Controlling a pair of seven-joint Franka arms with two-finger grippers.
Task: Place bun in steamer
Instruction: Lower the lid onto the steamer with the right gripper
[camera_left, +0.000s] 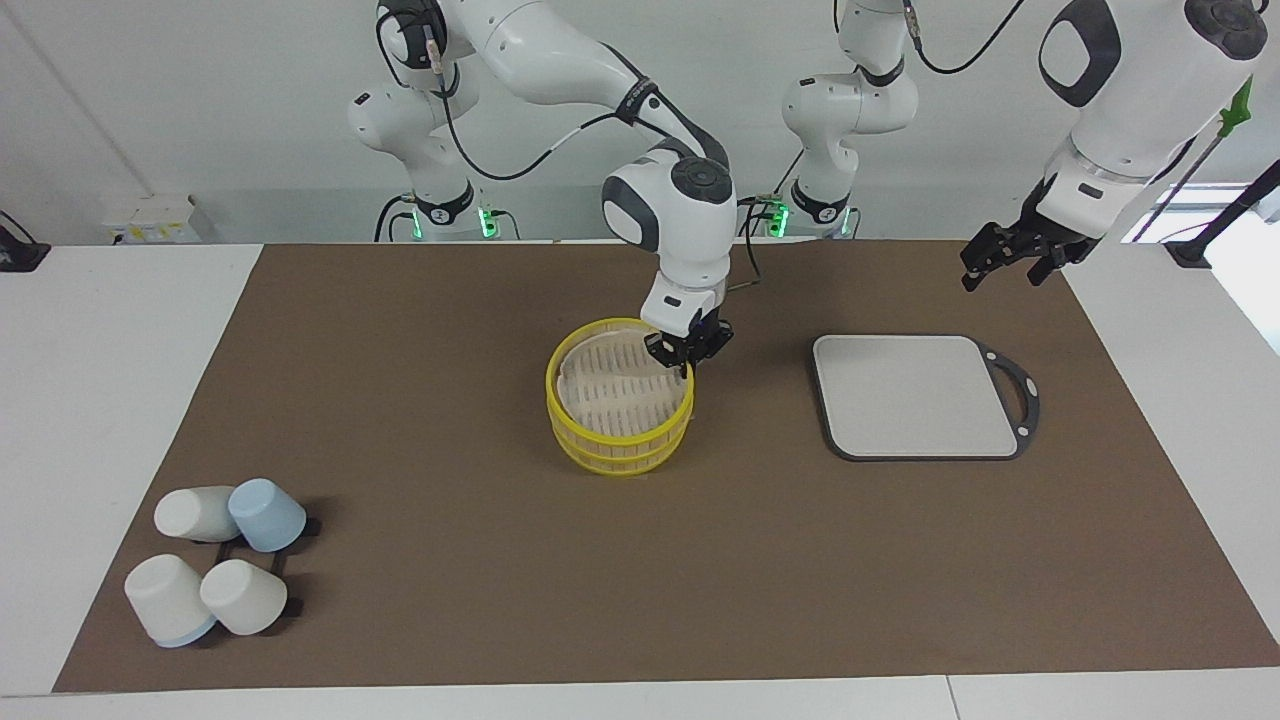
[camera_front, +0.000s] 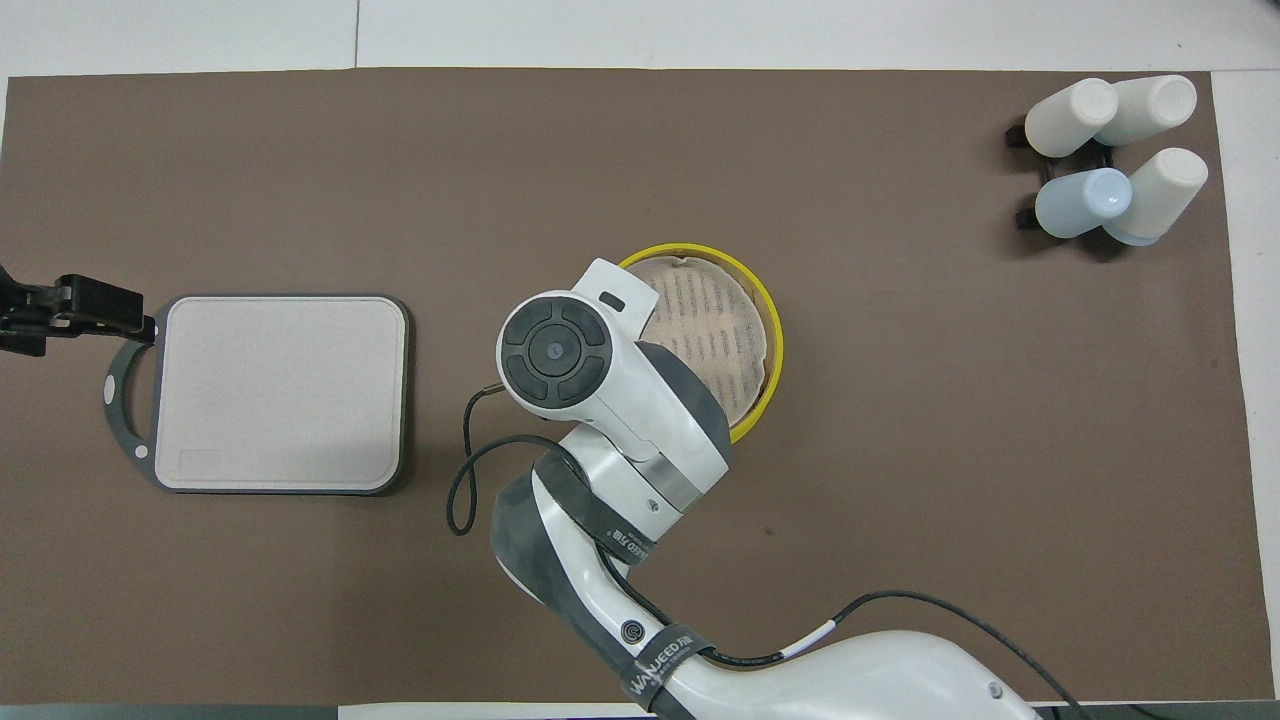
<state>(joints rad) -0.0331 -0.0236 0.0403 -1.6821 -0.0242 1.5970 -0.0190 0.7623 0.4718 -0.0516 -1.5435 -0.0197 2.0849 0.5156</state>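
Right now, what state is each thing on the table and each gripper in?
Steamer: two tiers stacked, top tier's floor covered by a pale liner.
Bun: not visible.
Right gripper: shut on the top tier's rim.
Left gripper: open, empty, raised near the board's handle.
Board: flat, bare.
Cups: four, tipped on a rack.

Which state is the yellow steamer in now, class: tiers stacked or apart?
Stacked: the steamer's two yellow rims sit one on the other; the right gripper is at the top rim.

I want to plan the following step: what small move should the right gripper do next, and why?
Probably open and lift away. The right gripper is shut on the rim of the steamer, whose top tier sits squarely on the lower one. The left gripper waits open near the board.
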